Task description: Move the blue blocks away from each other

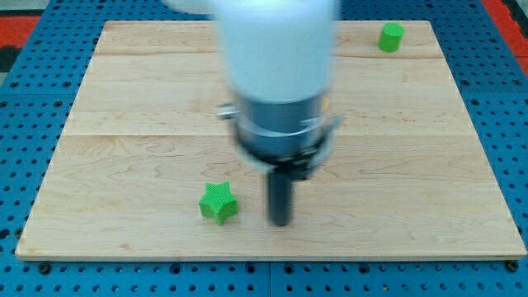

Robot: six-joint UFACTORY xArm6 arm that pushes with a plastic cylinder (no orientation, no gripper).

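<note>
No blue block shows in the camera view; the arm's white and grey body [279,74] hides the middle of the board. My tip [281,222] rests on the wooden board [124,124] near the view's bottom centre. A green star-shaped block [219,203] lies just to the left of the tip, a small gap apart from it. A green block of rounded shape [391,36] sits at the view's top right, far from the tip.
The board lies on a blue perforated table [25,165]. The board's front edge runs close below the tip and the star block.
</note>
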